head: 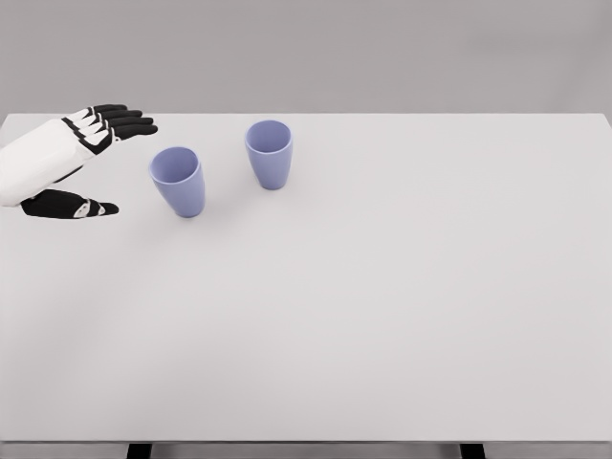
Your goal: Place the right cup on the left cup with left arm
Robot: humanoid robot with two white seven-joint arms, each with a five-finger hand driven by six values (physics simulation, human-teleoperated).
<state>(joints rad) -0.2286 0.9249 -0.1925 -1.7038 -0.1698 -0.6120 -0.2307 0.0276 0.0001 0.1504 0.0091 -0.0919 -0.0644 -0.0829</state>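
Observation:
Two lavender-blue cups stand upright on the white table. The left cup is nearer to me; the right cup sits a little farther back, with a gap between them. My left hand comes in from the left edge, to the left of the left cup. Its black fingers are stretched out straight and its thumb is spread below them. The hand holds nothing and does not touch either cup.
The table's far edge runs just behind the cups and the hand. Dark table legs show at the bottom edge.

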